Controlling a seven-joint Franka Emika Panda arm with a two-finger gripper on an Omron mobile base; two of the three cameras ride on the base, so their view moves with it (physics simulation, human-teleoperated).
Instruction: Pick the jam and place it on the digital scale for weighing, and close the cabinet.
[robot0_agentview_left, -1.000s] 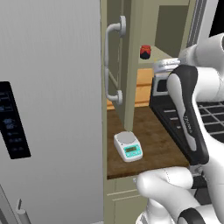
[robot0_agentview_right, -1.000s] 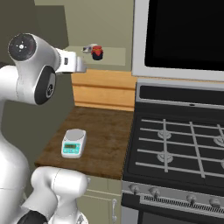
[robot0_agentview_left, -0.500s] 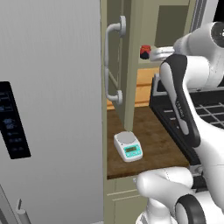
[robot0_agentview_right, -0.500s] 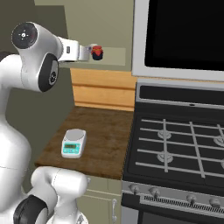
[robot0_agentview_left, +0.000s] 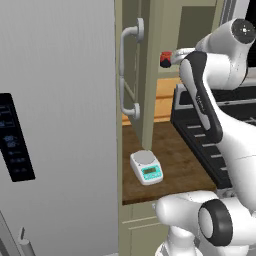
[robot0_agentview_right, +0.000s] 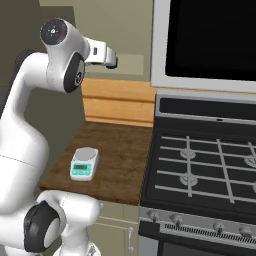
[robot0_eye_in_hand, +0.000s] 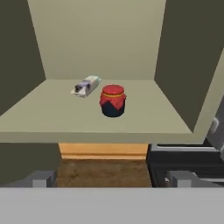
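Note:
The jam (robot0_eye_in_hand: 113, 101), a small dark jar with a red top, stands upright on the shelf of the open cabinet (robot0_eye_in_hand: 52, 113), straight ahead of my gripper (robot0_eye_in_hand: 111, 179) and clear of it. The jaws stand wide open with nothing between them. From the left base the gripper (robot0_agentview_left: 173, 57) is in front of the cabinet just right of the jam (robot0_agentview_left: 164, 59). From the right base the jar (robot0_agentview_right: 116, 61) peeks out past the hand (robot0_agentview_right: 109, 56). The digital scale (robot0_agentview_left: 146, 167) (robot0_agentview_right: 84, 163) sits bare on the wooden counter below. The cabinet door (robot0_agentview_left: 150, 90) hangs open, its handle (robot0_agentview_left: 125, 70) towards the fridge.
A small pale packet (robot0_eye_in_hand: 85, 85) lies on the shelf behind and left of the jam. A tall grey fridge (robot0_agentview_left: 55, 125) fills the left side. A black stove (robot0_agentview_right: 210, 170) stands right of the counter, under a dark microwave (robot0_agentview_right: 210, 40).
The arm has risen and swung the hand towards the cabinet shelf, closing most of the gap to the jam. The jaws have stayed open. Jam and scale have not moved.

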